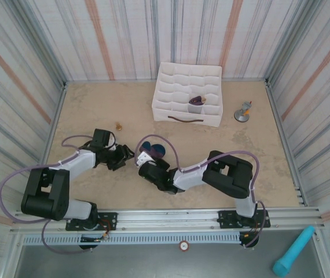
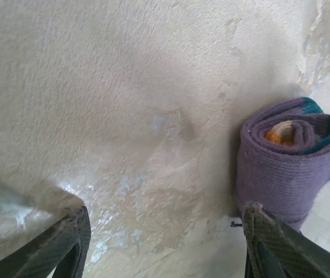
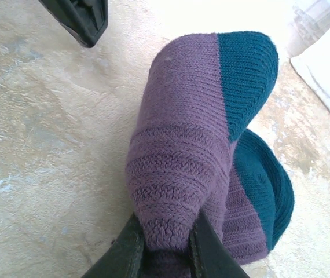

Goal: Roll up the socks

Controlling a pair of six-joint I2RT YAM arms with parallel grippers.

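Note:
The socks lie rolled together on the table between my two grippers, purple knit with teal toes. In the left wrist view the roll shows its spiral end with an orange core, just beyond my right fingertip. My left gripper is open over bare table, nothing between its fingers; from above it sits just left of the roll. My right gripper is shut on a fold of the purple sock, and from above it is at the roll's near side.
A white gridded fabric box stands at the back with a purple item in one cell. A small metal stand is to its right, a tiny brown object at mid-left. A teal cylinder lies off the table, bottom right.

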